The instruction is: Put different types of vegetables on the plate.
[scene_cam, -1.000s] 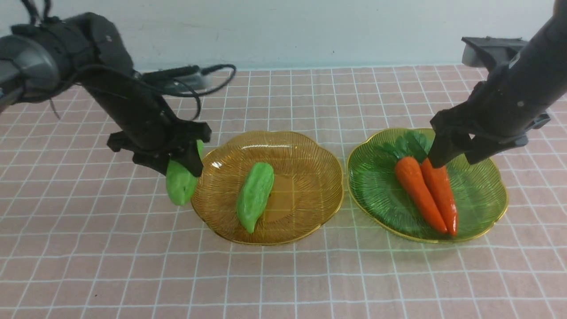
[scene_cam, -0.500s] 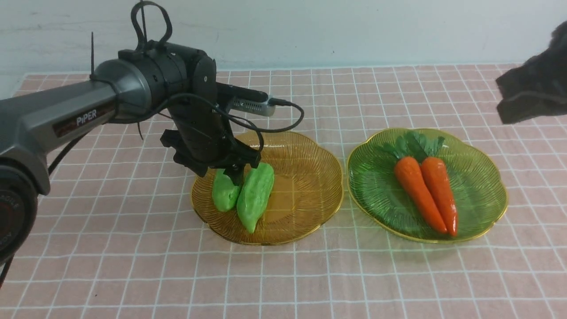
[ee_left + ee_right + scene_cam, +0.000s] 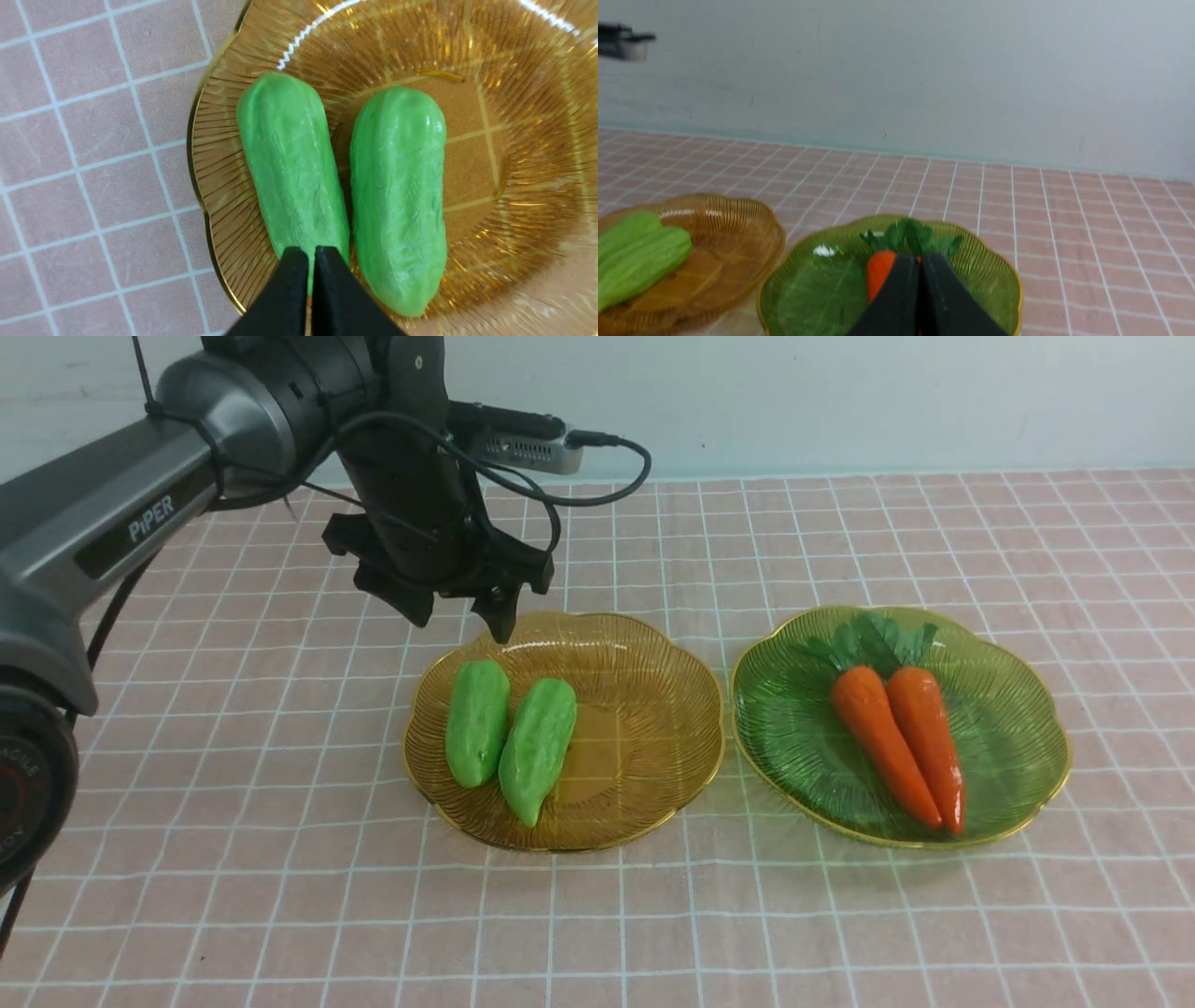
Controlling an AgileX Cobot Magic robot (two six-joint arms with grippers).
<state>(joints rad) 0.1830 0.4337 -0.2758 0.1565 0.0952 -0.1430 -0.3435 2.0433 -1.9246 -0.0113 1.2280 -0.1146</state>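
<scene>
Two bumpy light-green cucumbers [image 3: 478, 723] [image 3: 539, 749] lie side by side on the amber plate [image 3: 653, 709]. On the green plate [image 3: 1018, 728] two orange carrots [image 3: 878, 737] [image 3: 926, 742] rest together, leafy tops pointing away. My left gripper [image 3: 498, 621] hangs above the amber plate's far left rim, shut and empty. In the left wrist view its tips [image 3: 312, 254] hover over the end of one cucumber [image 3: 292, 158], beside the other [image 3: 397, 186]. My right gripper [image 3: 920, 261] is out of the front view. Its wrist view shows it shut and empty and held level, facing the green plate.
A pink checked cloth [image 3: 597, 933] covers the table up to the pale wall [image 3: 840, 401] behind. The left arm's cable [image 3: 597, 476] loops above the amber plate. The two plates stand close together, a narrow gap between their rims.
My left gripper carried the second cucumber onto the amber plate, let it go, rose and shut. The right arm drew back from the carrots and left the front view.
</scene>
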